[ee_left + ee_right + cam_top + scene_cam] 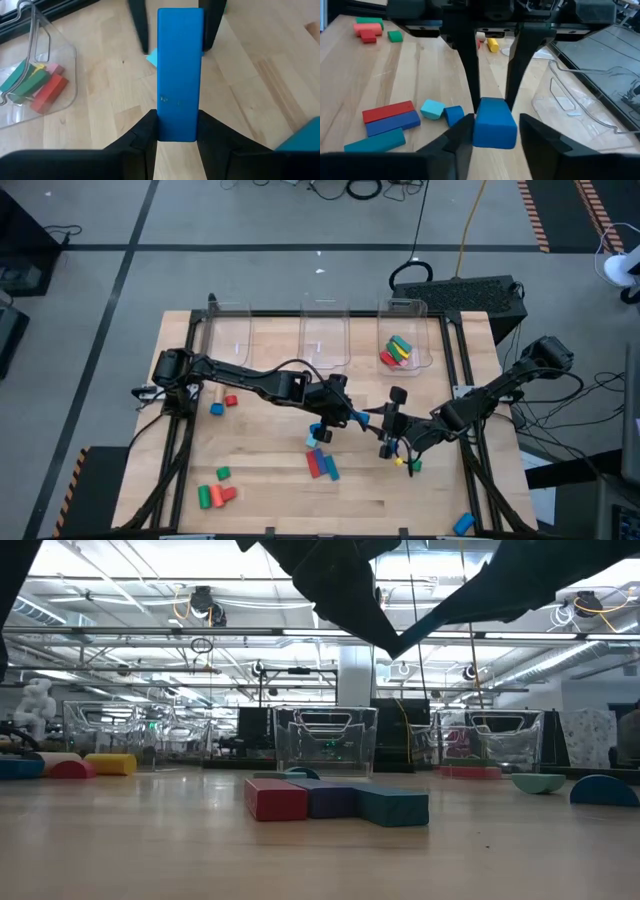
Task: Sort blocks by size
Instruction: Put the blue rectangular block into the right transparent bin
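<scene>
A long blue bar [180, 75] hangs above the middle of the table, between my two grippers. My left gripper [348, 416] reaches in from the table's left and is shut on one end. My right gripper [386, 424] comes from the right and is closing on the other end [492, 127]. Under them a small cyan block [432, 108] and a blue half-round piece [453, 114] lie on the wood. Red, blue and teal bars [322, 465] lie side by side nearer the front edge. My left gripper pinches the bar's two long sides [176, 134] between its two fingers, at the end nearest it. The fingers slant down from the table's left and lie along the bar, which sticks out ahead of them, clear of the table. My right gripper has the bar's opposite end [494, 135] between its two fingers [462, 131], one on each long side. It comes nearly level from the table's right, in line with the bar. That end faces its camera and is off the table.
Three clear bins stand along the far edge; the right one [420, 363] holds green, yellow, pink and red blocks [398, 352]. Loose blocks lie at the left [222, 404], front left [215, 492], by the right arm [408, 465] and front right [462, 523].
</scene>
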{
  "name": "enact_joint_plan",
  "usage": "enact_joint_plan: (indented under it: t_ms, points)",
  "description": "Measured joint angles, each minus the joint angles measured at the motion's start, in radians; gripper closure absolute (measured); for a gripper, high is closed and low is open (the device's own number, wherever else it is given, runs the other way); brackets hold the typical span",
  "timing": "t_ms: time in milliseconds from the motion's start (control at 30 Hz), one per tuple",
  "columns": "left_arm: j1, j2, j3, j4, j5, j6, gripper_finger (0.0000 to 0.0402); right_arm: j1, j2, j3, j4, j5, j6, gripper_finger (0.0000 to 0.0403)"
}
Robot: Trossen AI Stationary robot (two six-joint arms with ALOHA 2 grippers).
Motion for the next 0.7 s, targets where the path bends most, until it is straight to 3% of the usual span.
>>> enact_joint_plan:
  t_ms: [133, 367, 533, 700]
  points:
    - [0.001, -0.001, 0.0, -0.002, -0.003, -0.005, 0.0277, 0.0, 0.0, 0.0, 0.011, 0.005, -0.007, 0.0325]
    - [0.003, -0.002, 0.002, -0.006, -0.024, -0.047, 0.0251, 0.0, -0.008, 0.0, 0.012, 0.07, -0.002, 0.0325]
    - [0.005, -0.003, 0.003, -0.041, -0.129, -0.151, 0.0229, -0.029, -0.077, 0.0, -0.069, 0.176, 0.076, 0.0325]
    - [0.017, -0.002, 0.0, -0.097, -0.225, -0.214, 0.0187, -0.068, -0.162, 0.0, -0.171, 0.195, 0.142, 0.0325]
